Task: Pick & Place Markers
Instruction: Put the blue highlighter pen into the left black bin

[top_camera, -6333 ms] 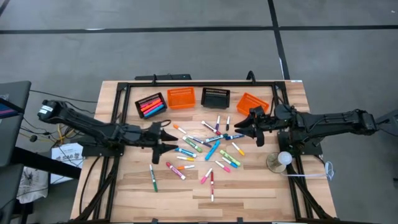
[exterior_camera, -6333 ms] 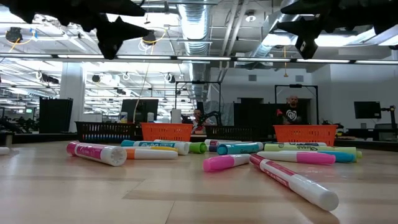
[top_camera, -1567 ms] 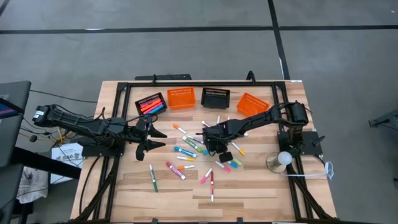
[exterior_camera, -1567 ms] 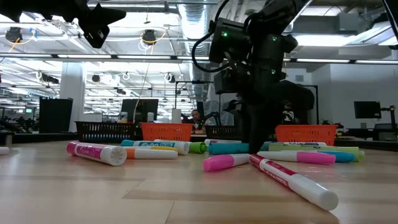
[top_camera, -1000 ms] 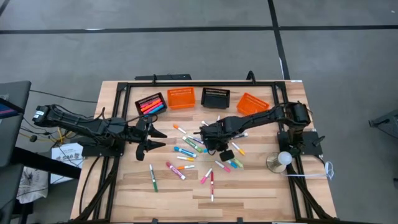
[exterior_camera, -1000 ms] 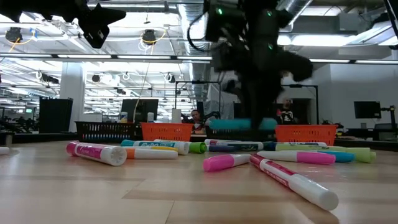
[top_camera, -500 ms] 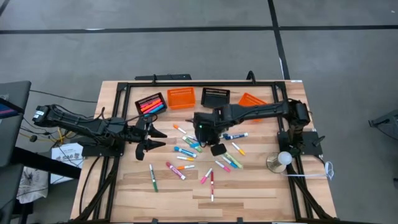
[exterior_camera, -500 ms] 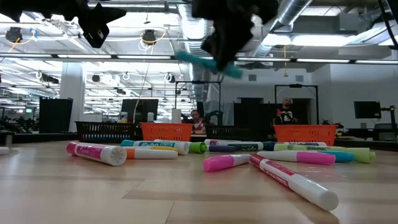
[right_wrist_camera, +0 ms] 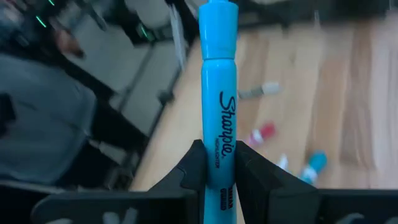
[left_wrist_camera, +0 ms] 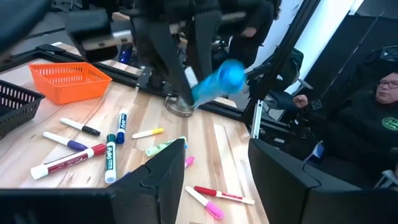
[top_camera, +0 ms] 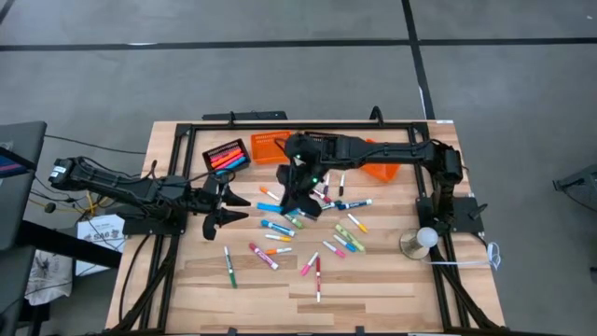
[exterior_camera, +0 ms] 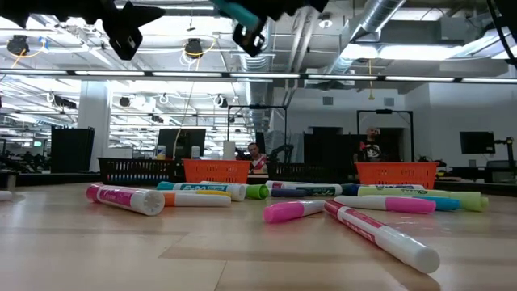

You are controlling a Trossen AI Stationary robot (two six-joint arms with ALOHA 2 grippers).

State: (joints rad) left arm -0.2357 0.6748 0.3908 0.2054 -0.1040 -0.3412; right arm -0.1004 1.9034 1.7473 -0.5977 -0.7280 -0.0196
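Note:
Many markers (top_camera: 312, 233) lie scattered on the wooden table. My right gripper (right_wrist_camera: 217, 171) is high above the pile's left part and is shut on a light blue marker (right_wrist_camera: 217, 81). The low view has that marker (exterior_camera: 238, 12) at its top edge, and the left wrist view shows it (left_wrist_camera: 217, 81) in the air. My left gripper (top_camera: 231, 207) hangs open to the left of the pile, with nothing between its fingers (left_wrist_camera: 165, 180). My right gripper pinches the blue marker's barrel (right_wrist_camera: 217, 158) between its two fingers, near one end. The rest of the marker sticks out ahead past the fingertips. It is lifted clear of the table and tilted.
Along the far side stands a row of baskets: a black basket (top_camera: 227, 157) with markers in it, an orange basket, an empty black basket and another orange basket (top_camera: 381, 157). My right arm reaches across the row. A round lamp base (top_camera: 417, 243) stands at the right.
My right gripper has risen from the pile with the blue marker and swung toward the table's left and far side, turning as it went. The marker, low over the table a second ago, now hangs high and clear.

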